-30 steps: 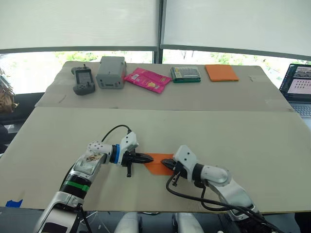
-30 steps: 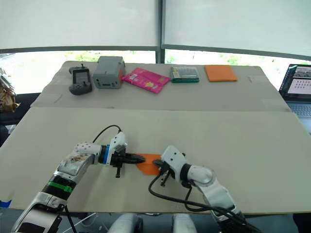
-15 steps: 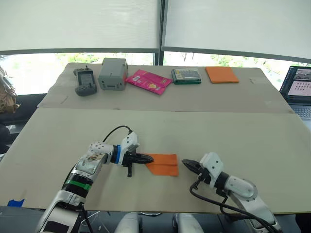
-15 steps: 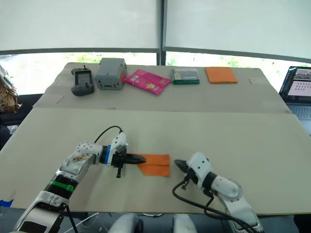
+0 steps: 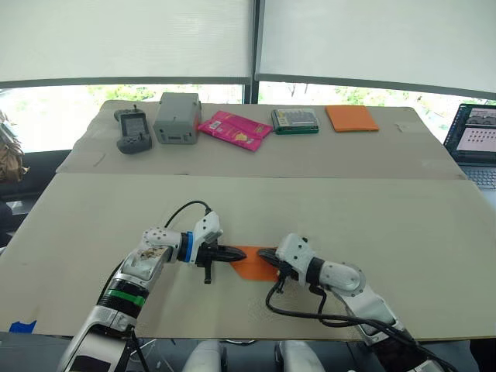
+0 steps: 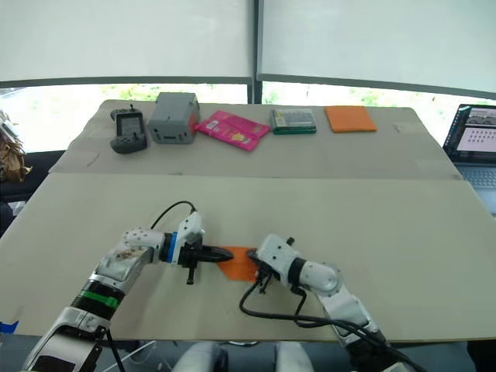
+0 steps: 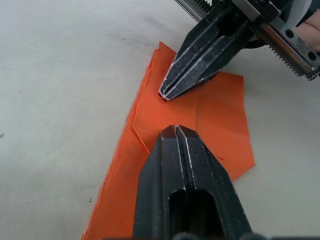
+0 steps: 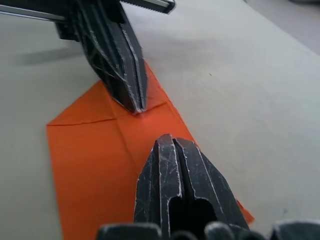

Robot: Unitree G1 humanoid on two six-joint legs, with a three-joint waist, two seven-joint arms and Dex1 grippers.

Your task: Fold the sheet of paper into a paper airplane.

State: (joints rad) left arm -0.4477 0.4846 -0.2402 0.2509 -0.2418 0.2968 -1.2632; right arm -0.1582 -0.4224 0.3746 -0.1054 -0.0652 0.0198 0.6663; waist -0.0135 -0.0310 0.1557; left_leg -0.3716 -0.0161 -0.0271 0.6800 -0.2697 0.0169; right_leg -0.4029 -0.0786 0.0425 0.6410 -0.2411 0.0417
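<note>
My left pincer (image 5: 236, 252) was clenched, its tip pressing the pointed end of the sheet of paper (image 5: 253, 265) flat on the bench (image 5: 372, 209). Just right of it, my right pincer (image 5: 267, 253) was also clenched, tip down on the sheet's middle, the two tips near but apart. To crease well, I judged I should drag along the fold while the left anchored. The thin orange paper looked matte, creased and wedge-shaped.
</note>
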